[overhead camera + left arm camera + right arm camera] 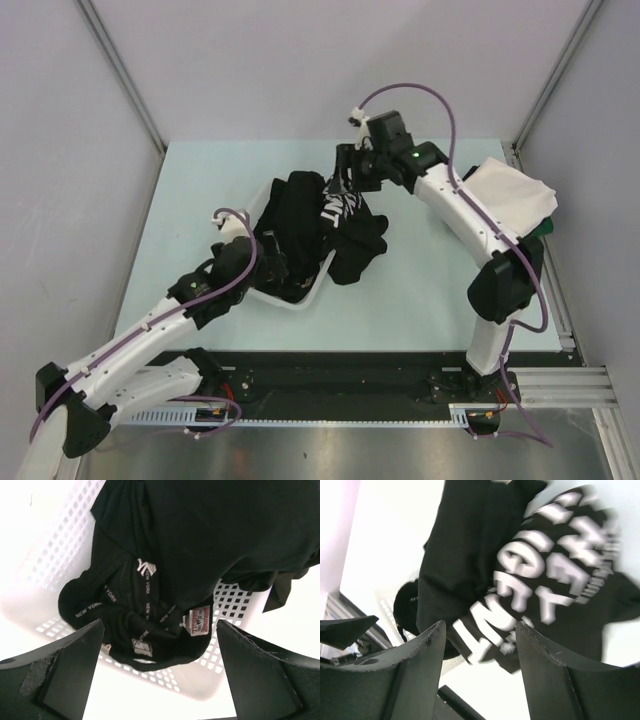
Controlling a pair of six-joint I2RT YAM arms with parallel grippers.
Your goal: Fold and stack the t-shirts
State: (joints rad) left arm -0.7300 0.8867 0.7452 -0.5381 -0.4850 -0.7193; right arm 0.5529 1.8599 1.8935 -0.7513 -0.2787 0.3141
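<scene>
Top external view: a white basket rims the heaped black t-shirts under the wide-open left gripper, while the right gripper, fingers parted, hangs over the lettered shirt.

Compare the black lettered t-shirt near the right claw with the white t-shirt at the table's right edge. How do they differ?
The lettered t-shirt is black with white block print; the white t-shirt is plain. The lettered t-shirt lies crumpled; the white t-shirt looks folded flat. The lettered t-shirt is heaped against the white basket; the white t-shirt rests on a dark green t-shirt. Both lie on the table.
</scene>
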